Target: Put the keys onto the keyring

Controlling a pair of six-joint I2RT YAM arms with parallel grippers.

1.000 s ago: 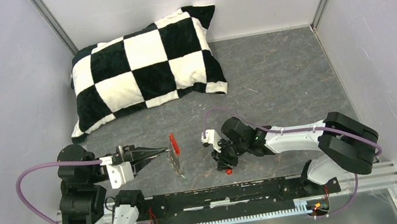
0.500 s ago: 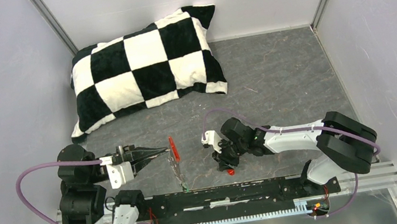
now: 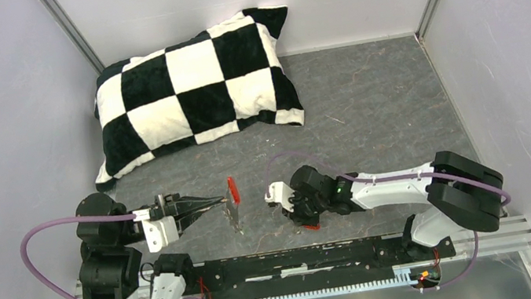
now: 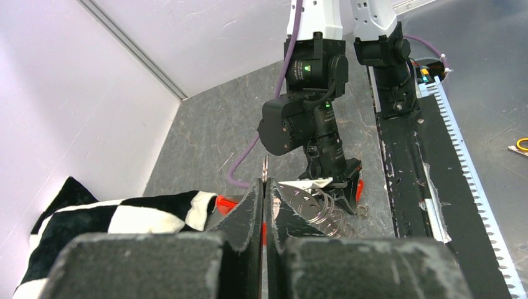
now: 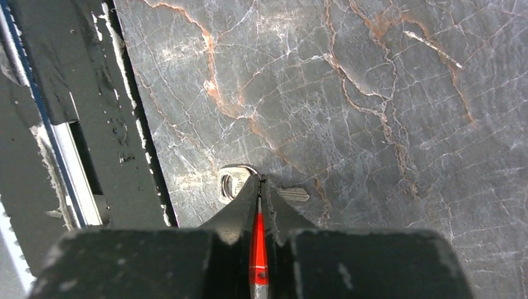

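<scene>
My left gripper [image 3: 220, 201] [image 4: 264, 184] is shut on the keyring, holding it above the table. The red fob [image 3: 232, 189] [image 4: 225, 202] stands on edge, and the silvery coiled ring [image 3: 234, 216] [image 4: 319, 208] hangs beside my fingertips. To the right, my right gripper [image 3: 306, 221] [image 5: 260, 182] points down at the table, shut on the red-headed key [image 5: 258, 246], which shows edge-on between the fingers and as a red spot [image 3: 310, 227] from above. A silvery key [image 5: 231, 184] lies flat on the table just beyond those fingertips. No green-headed key is in view.
A black-and-white checked pillow [image 3: 194, 89] lies at the back left. A black rail [image 3: 302, 259] runs along the near edge, close beside the right gripper. Grey walls close in both sides and the back.
The right gripper's jaws have closed on the red-headed key, and that wrist has shifted slightly left. The left gripper has stayed put; the hanging ring swung a little.
</scene>
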